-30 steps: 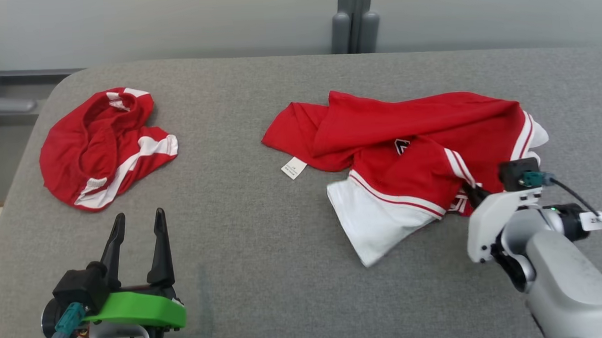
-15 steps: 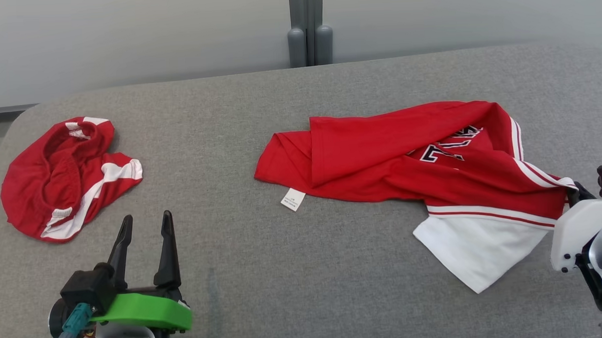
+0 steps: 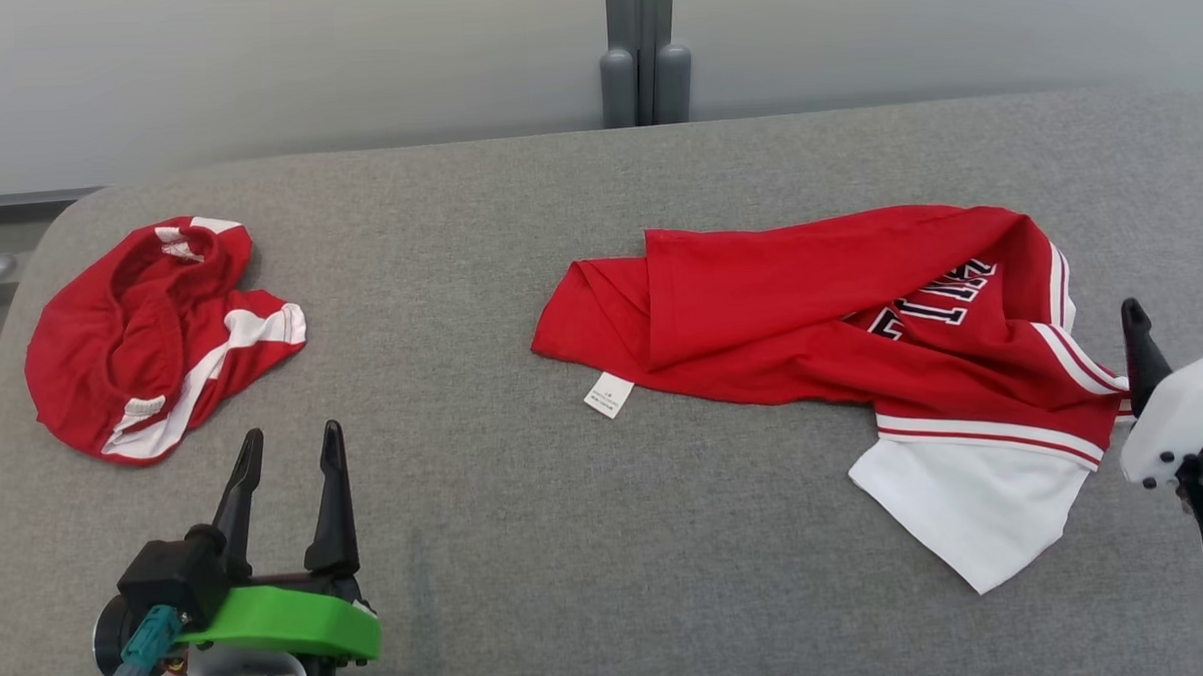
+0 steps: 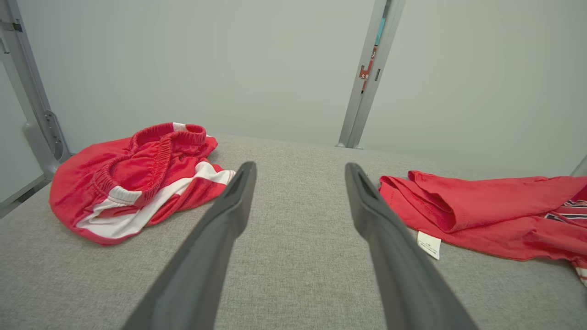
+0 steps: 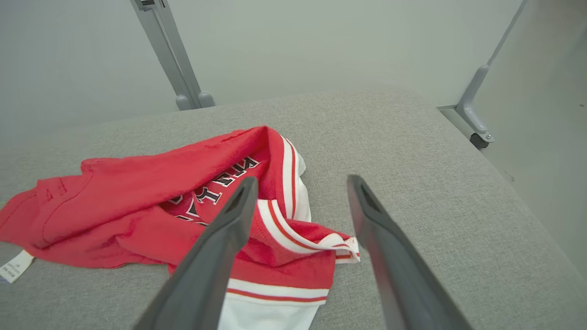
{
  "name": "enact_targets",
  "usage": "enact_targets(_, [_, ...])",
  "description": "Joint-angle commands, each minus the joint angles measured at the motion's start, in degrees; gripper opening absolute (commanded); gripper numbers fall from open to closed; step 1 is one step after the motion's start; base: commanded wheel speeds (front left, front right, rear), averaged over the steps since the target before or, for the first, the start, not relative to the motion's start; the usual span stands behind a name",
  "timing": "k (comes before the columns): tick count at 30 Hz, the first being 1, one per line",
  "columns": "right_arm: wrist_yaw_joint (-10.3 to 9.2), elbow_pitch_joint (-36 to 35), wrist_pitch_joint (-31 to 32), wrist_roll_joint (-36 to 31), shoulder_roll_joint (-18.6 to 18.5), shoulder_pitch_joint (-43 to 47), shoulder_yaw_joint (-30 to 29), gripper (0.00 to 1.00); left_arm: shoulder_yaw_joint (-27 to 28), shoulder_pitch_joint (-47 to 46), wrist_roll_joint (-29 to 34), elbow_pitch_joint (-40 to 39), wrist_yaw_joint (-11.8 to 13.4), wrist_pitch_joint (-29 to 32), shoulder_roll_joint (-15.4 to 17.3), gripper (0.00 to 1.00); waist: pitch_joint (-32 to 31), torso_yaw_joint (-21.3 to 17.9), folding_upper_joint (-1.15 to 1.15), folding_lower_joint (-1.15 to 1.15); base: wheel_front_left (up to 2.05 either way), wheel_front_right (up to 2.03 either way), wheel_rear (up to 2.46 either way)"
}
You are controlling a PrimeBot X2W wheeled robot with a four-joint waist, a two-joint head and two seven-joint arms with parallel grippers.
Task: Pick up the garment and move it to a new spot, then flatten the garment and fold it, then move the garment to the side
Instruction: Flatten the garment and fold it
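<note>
Red shorts [image 3: 151, 334] bunched at 10 o'clock on grey table [image 3: 569, 539]. Left gripper [image 3: 293, 432] at 7 o'clock: fingers apart, empty. Red-and-white jersey [image 3: 821, 310] lies rumpled from centre toward 3 o'clock. Right gripper [image 3: 1175, 310] at 3 o'clock: fingers spread, holding nothing, just beside the jersey's striped cuff.

garment [image 3: 790, 301]: red; white panel at the end nearest the right tool [image 3: 1175, 308]; white bands edged with thin red stripes; black letters outlined in white (too creased to read)
label [image 3: 609, 395]: white, faint dark print
shorts [image 3: 151, 334]: red, with a white side stripe and white trim, beyond the left tool [image 3: 293, 431]
table [image 3: 569, 539]: plain mid-grey woven cloth
left tool: black, on a bright green mount [image 3: 281, 619] with a teal plug [image 3: 142, 639]
right tool: black, with a white housing [image 3: 1179, 413]
wall [image 3: 302, 68]: pale grey-green
post [image 3: 641, 46]: darker grey
</note>
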Motion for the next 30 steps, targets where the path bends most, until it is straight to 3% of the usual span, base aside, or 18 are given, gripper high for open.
enact_targets(1, [-0.09,0.1,0.2,0.0,-0.4,-1.8,-0.1,1.00,0.2,-0.6,-0.2,-0.2,-0.2,0.0,0.5,1.00,0.7,0.3,0.00,0.00,0.00,0.00,0.00])
enact_targets(9, [-0.08,13.4,2.9,-2.3,-1.8,-12.8,-1.4,1.00,-0.2,-2.9,-0.3,-0.6,-0.2,0.0,0.6,1.00,4.1,1.6,0.00,0.00,0.00,0.00,0.00])
enact_targets(24, [-0.07,34.6,-2.0,-6.4,-3.4,-24.3,-6.4,1.00,-1.4,-6.3,-0.2,-1.5,-0.2,0.0,0.2,1.00,10.7,7.4,0.00,0.00,0.00,0.00,0.00])
enact_targets(25, [-0.07,35.4,-2.0,-6.4,-3.7,-24.7,-6.2,0.67,-1.5,-6.5,-0.2,-1.6,-0.2,0.0,0.2,1.00,11.0,7.6,0.00,0.00,0.00,0.00,0.00])
enact_targets(26, [-0.08,36.1,-2.3,-6.5,-4.1,-25.3,-5.9,0.00,-1.6,-6.6,-0.2,-1.8,-0.2,0.0,0.2,1.00,11.3,7.9,0.00,0.00,0.00,0.00,0.00])
enact_targets(30, [-0.08,36.3,-6.9,-6.9,-5.4,-28.0,-5.1,0.00,-1.7,-6.9,-0.3,-2.1,-0.2,0.0,0.2,1.00,12.2,8.4,0.00,0.00,0.00,0.00,0.00])
